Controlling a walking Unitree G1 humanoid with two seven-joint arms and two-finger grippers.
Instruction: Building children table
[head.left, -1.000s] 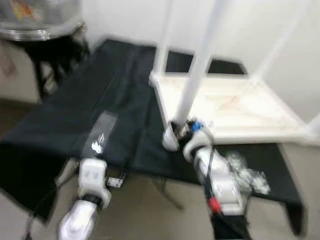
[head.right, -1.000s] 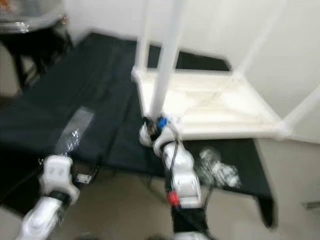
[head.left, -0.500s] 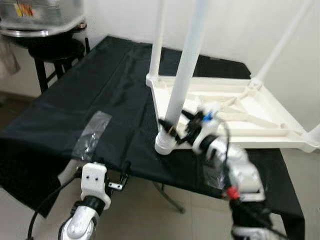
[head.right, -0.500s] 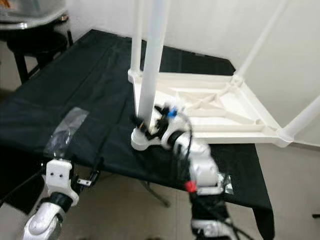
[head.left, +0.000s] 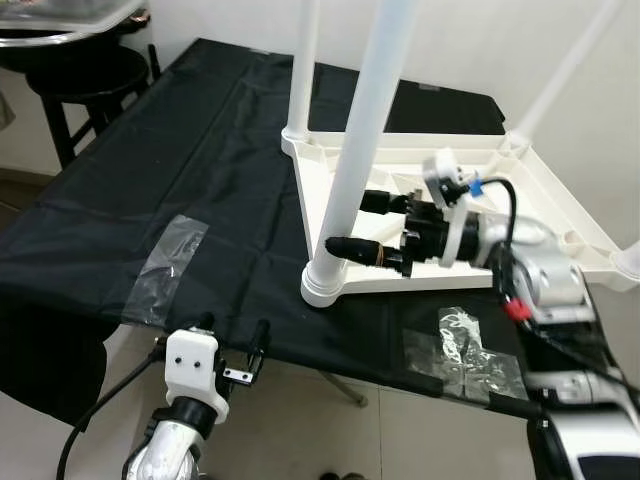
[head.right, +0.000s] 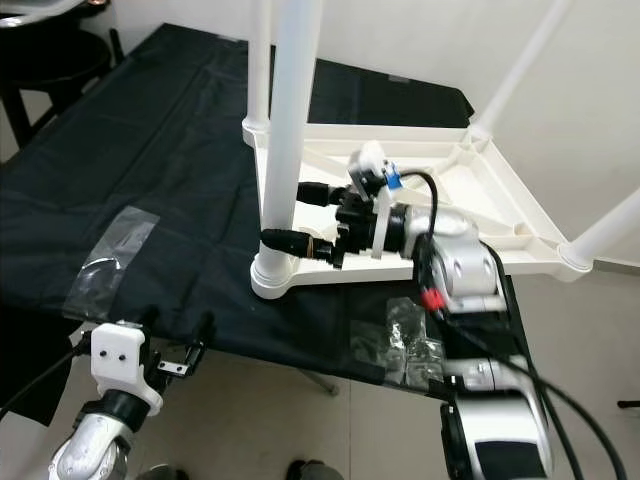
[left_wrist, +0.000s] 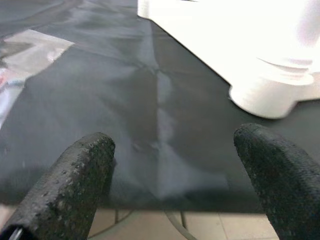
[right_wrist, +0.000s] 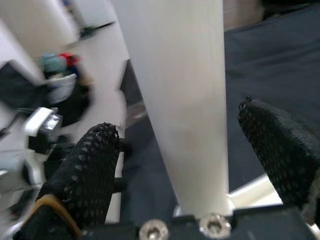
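Observation:
A white children's table lies upside down on a black-covered work table, its legs pointing up. The near leg stands in a round collar at the corner closest to me. My right gripper reaches in from the right, open, with one finger on each side of that leg just above the collar. In the right wrist view the leg stands between the two fingers with gaps on both sides. My left gripper hangs open at the work table's front edge, holding nothing.
Some clear plastic lies on the black cloth in front of the white table. A strip of clear plastic is on the cloth at the left. A dark stool stands at the back left. Other legs rise behind.
The view has shifted and sharpened. My right arm has swung round to the right of the near leg, and its fingers now straddle it. The left arm has hardly moved.

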